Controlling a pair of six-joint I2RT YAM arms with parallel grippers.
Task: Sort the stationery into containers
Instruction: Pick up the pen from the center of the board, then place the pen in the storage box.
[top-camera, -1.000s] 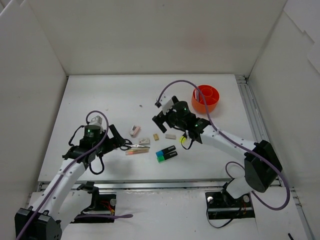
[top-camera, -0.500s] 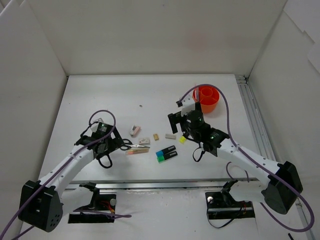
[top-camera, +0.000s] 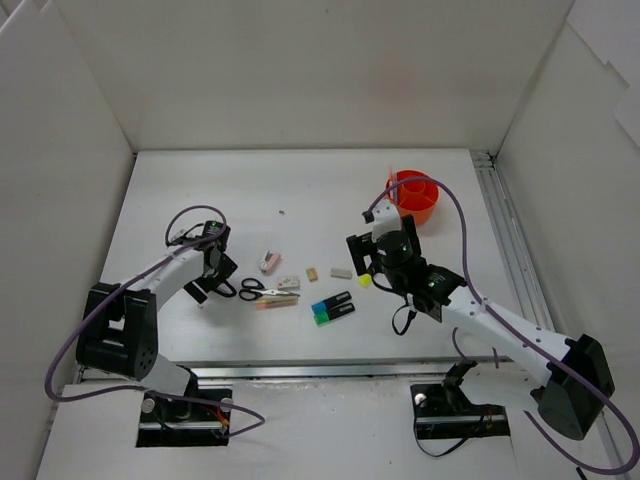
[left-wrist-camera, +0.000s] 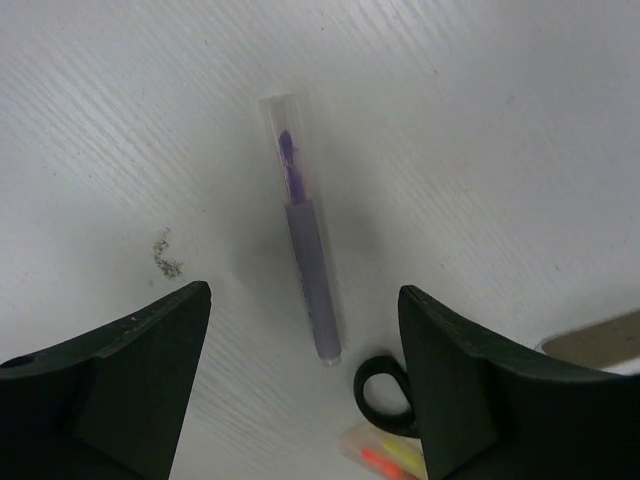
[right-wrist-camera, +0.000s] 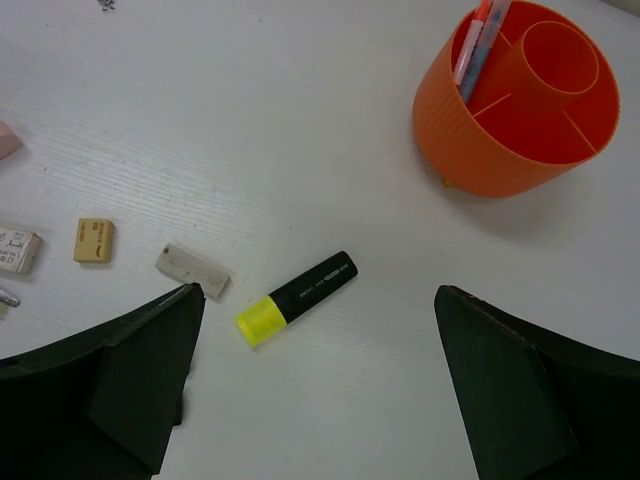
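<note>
A grey-purple pen (left-wrist-camera: 305, 270) lies on the white table between the fingers of my left gripper (left-wrist-camera: 305, 390), which is open and touches nothing. The black scissors handle (left-wrist-camera: 385, 395) and an orange-yellow pen (left-wrist-camera: 390, 462) lie just beside it. My right gripper (right-wrist-camera: 320, 390) hangs open above a yellow-ended black highlighter (right-wrist-camera: 297, 297). Farther back and to the right stands the orange cup (right-wrist-camera: 500, 130), with pens (right-wrist-camera: 478, 40) in one compartment. From above, the scissors (top-camera: 262, 291), the blue highlighter (top-camera: 331, 301) and the green highlighter (top-camera: 335, 314) lie between the left gripper (top-camera: 205, 280) and the right gripper (top-camera: 372, 262).
A pink stapler and small erasers lie scattered mid-table: a beige one (right-wrist-camera: 94, 240), a grey-white one (right-wrist-camera: 192, 270) and a labelled one (right-wrist-camera: 18, 250). White walls enclose the table on three sides. A metal rail (top-camera: 508, 240) runs along the right edge.
The left arm has swung left and turned its wrist, bringing the gripper over the grey-purple pen. The right gripper has moved right, from the erasers to above the yellow highlighter.
</note>
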